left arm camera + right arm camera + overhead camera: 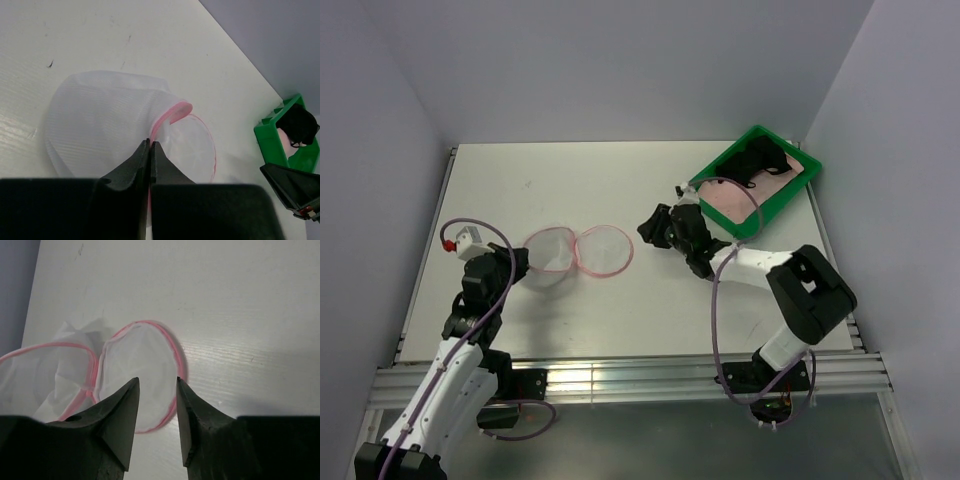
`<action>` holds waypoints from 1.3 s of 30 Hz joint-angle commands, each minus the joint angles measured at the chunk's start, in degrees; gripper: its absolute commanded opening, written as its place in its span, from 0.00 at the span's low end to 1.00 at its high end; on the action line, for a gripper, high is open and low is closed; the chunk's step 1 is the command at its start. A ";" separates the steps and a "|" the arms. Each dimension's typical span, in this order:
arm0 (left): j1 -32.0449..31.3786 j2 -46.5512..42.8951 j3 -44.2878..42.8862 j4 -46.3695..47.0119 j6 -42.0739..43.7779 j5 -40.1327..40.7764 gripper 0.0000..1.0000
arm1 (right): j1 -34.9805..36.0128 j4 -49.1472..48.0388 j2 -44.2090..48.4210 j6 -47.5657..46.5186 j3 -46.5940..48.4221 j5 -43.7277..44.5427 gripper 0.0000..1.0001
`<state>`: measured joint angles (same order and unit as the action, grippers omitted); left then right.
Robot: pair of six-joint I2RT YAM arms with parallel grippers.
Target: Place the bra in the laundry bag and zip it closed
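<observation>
The laundry bag (552,255) lies unzipped on the table, its white mesh pouch on the left and its round pink-rimmed flap (605,250) spread flat to the right. My left gripper (517,268) is shut on the pouch's pink zip rim (172,112), which is lifted and folded where the fingertips (142,150) pinch it. My right gripper (157,381) is open with nothing between its fingers, hovering just right of the flap (137,365). The black bra (752,160) lies in the green tray (798,195) at the back right.
A pink cloth (730,205) lies in the tray under the bra. The tray's near corner is close behind my right arm (760,262). Grey walls close in the table on the left, back and right.
</observation>
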<state>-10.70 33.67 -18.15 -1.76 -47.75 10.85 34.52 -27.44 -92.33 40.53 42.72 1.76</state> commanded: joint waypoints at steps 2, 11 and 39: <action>0.33 -1.41 -1.35 -1.23 -0.42 -0.13 0.21 | -2.52 12.18 7.34 -7.04 4.54 4.21 0.45; 0.24 -5.62 -11.71 -6.15 1.16 -6.01 0.85 | -21.50 29.71 5.86 -14.69 18.43 17.48 0.49; -0.29 -2.65 -23.68 -19.60 23.75 -27.03 0.86 | -43.31 31.75 -32.47 -9.42 56.51 -5.89 0.45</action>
<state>-10.83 30.63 -41.39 -23.00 -25.52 -15.18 -9.04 6.66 -124.51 31.16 96.25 0.27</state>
